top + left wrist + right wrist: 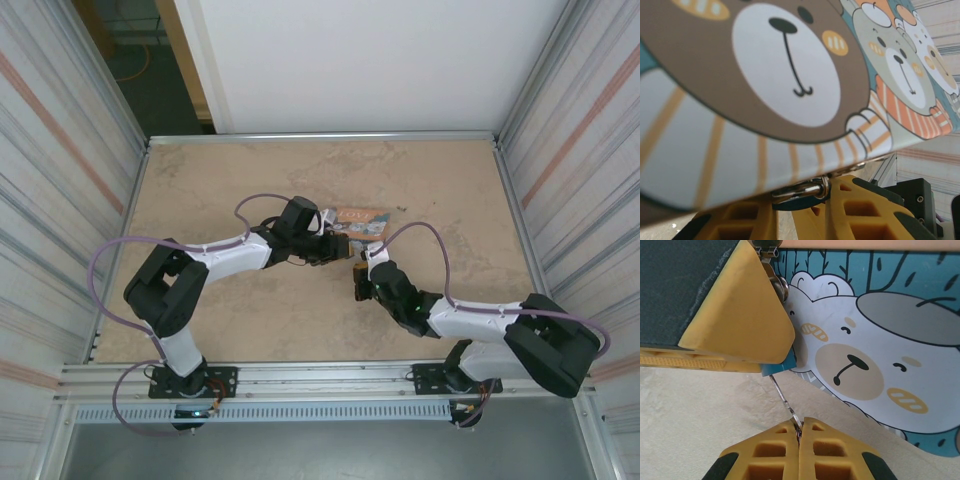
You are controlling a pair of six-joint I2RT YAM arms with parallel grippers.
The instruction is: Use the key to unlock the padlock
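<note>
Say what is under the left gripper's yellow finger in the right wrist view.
A teal padlock corner, with the key reaching it; the left gripper's finger covers the rest.

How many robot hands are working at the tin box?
2. The left hand grips the padlock at the tin box's edge; the right hand pinches the key, tip at the padlock.

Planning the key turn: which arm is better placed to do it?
Right. The right tool is shut on the key, whose tip meets the padlock; the left tool grips it.
</note>
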